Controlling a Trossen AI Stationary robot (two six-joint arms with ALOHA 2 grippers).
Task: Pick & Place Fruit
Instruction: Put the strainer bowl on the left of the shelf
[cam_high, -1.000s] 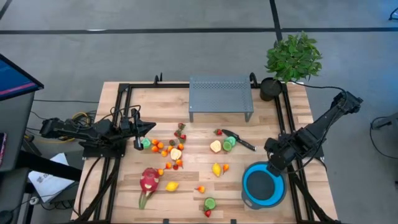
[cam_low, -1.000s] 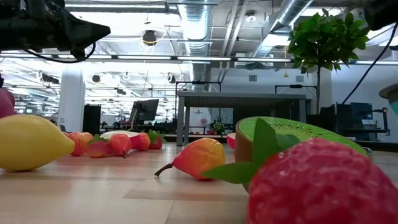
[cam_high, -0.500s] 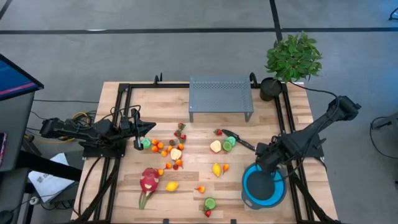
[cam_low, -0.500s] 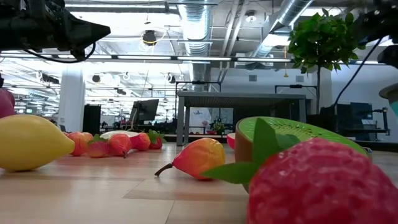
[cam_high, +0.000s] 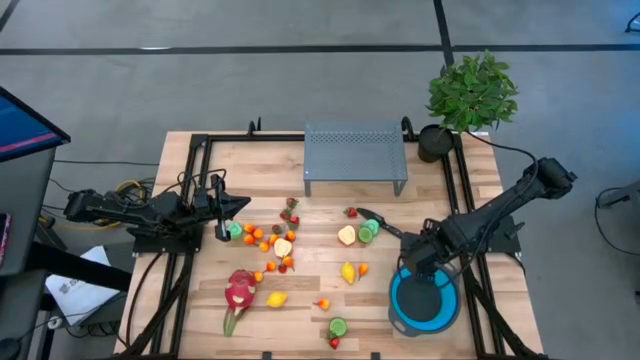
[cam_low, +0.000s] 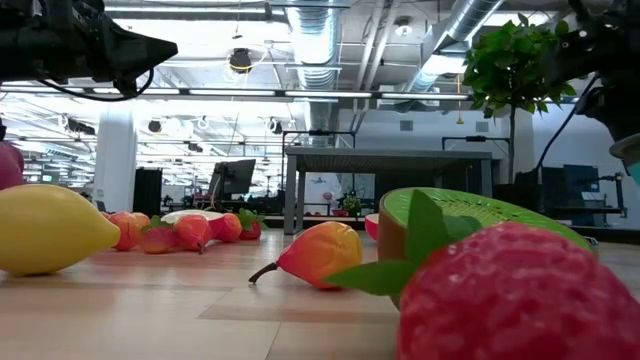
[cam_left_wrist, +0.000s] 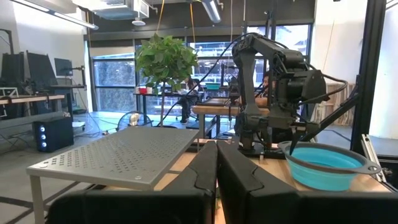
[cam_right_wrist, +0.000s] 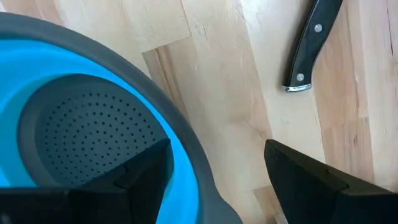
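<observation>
One dragon fruit (cam_high: 239, 290) lies at lower left of the table (cam_high: 480, 180). Two yellow lemons (cam_high: 348, 271) and many small fruits (cam_high: 268, 240) are scattered mid-frame. One blue colander (cam_high: 424, 298) sits lower right; the right gripper (cam_high: 411, 256), fingers apart, hovers at its rim. The left gripper (cam_high: 222, 206), fingers together, rests centre left.

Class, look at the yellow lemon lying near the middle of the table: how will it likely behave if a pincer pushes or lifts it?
The lemon looks rounded with tapered ends, so a push would probably make it roll or pivot rather than slide straight. Its surface looks smooth and glossy, so fingers may slip off unless they close across its widest part. It appears to be a small toy, so it is likely light and rigid.
</observation>
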